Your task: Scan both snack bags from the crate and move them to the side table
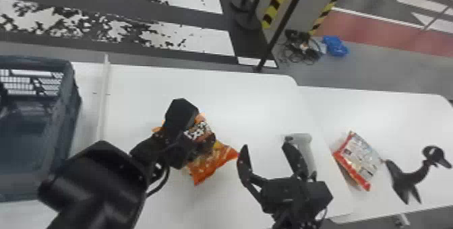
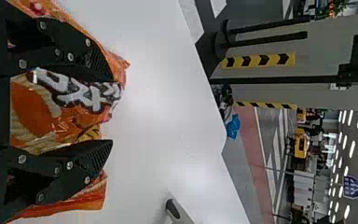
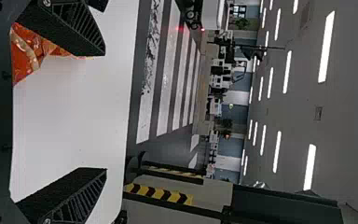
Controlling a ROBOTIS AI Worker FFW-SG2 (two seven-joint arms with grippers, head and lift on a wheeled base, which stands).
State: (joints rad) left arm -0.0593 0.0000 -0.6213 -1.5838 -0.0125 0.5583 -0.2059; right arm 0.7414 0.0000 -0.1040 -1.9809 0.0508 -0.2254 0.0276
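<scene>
Over the main table, my left gripper (image 1: 188, 144) is shut on an orange snack bag (image 1: 210, 162). In the left wrist view, the orange bag (image 2: 58, 109) bulges between the fingers of the left gripper (image 2: 111, 112), and its ends stick out past both fingers. To the right of that bag, my right gripper (image 1: 268, 149) stands open, one finger beside a light grey scanner (image 1: 308, 152). Nothing is between the fingertips of the right gripper (image 3: 106, 112) in the right wrist view. A red and white snack bag (image 1: 362, 161) lies on the side table (image 1: 384, 110).
A dark blue crate (image 1: 64, 110) stands at the far left, next to a pale upright strip (image 1: 102, 103) on the main table (image 1: 236, 90). On the side table, a black curved stand (image 1: 409, 177) is right of the red and white bag.
</scene>
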